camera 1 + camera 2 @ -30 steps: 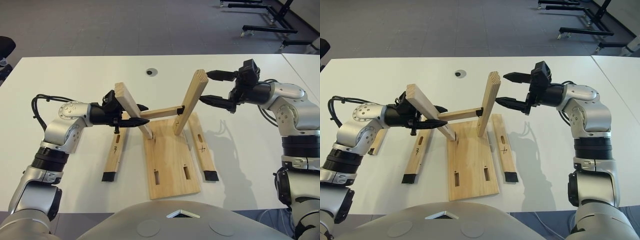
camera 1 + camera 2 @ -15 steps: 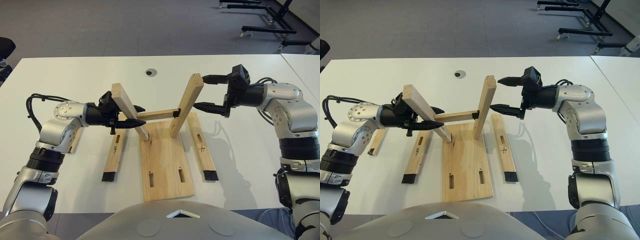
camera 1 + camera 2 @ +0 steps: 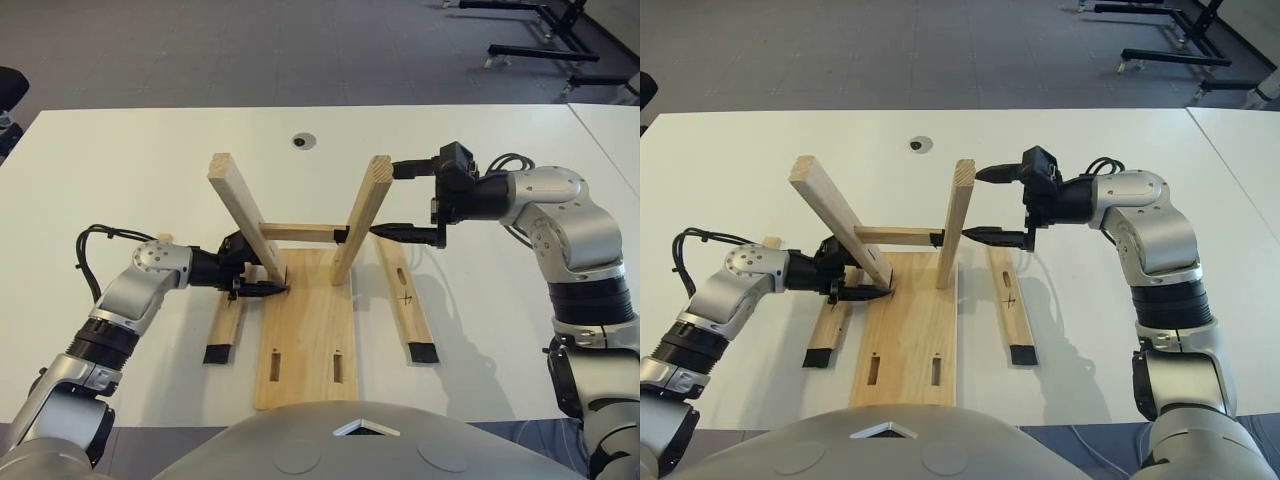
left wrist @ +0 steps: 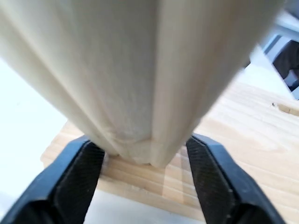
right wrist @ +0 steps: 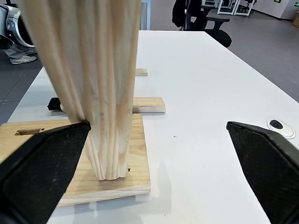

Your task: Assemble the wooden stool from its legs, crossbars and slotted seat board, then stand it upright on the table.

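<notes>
**Partly built stool on the tabletop (image 3: 500,330)**
Eye views: left leg (image 3: 245,215) and right leg (image 3: 362,220), joined by 1 crossbar (image 3: 298,232), stand on the flat seat board (image 3: 305,350). Left wrist view: left tool (image 4: 145,154) clamps the left leg's foot. Right wrist view: right tool (image 5: 158,126) spread wide, flanking the right leg.

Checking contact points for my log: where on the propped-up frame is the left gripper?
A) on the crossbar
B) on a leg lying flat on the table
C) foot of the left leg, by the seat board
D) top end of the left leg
C: the left gripper sits low at the bottom end of the left leg, where that leg meets the far left corner of the seat board.
</notes>
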Robot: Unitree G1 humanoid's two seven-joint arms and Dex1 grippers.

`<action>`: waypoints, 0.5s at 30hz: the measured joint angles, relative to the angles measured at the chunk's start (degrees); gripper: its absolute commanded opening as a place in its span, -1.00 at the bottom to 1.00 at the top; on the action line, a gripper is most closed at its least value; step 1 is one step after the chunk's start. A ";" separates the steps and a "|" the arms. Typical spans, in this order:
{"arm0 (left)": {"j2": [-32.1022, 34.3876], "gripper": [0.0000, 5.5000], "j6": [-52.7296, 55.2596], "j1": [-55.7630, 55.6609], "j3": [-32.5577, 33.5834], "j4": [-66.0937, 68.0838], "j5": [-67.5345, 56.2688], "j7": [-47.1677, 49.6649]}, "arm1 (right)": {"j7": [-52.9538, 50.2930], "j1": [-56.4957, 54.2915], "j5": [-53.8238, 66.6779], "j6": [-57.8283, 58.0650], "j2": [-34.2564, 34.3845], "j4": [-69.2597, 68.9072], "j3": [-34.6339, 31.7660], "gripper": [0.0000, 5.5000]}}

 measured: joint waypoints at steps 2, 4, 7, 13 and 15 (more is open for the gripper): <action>-0.56 0.41 -0.19 -0.76 0.32 0.25 2.13 1.93 | 1.06 0.02 -0.02 -1.34 0.45 -0.38 1.48 0.96; -1.97 0.53 -0.35 -2.30 0.23 0.35 4.14 2.67 | 1.33 0.03 0.52 -2.61 2.96 -1.33 3.57 0.96; -2.48 0.73 -0.30 -2.16 0.41 0.06 4.62 2.65 | 1.39 0.02 0.21 -3.94 2.33 -0.52 3.46 0.96; -2.31 0.95 0.03 0.91 1.74 -3.55 4.92 2.59 | -1.47 0.14 -1.86 -6.50 0.30 2.84 0.50 0.96; -2.29 0.95 0.40 2.39 2.21 -5.26 4.92 2.56 | -3.17 0.19 -2.52 -7.38 -0.25 4.11 -0.74 0.96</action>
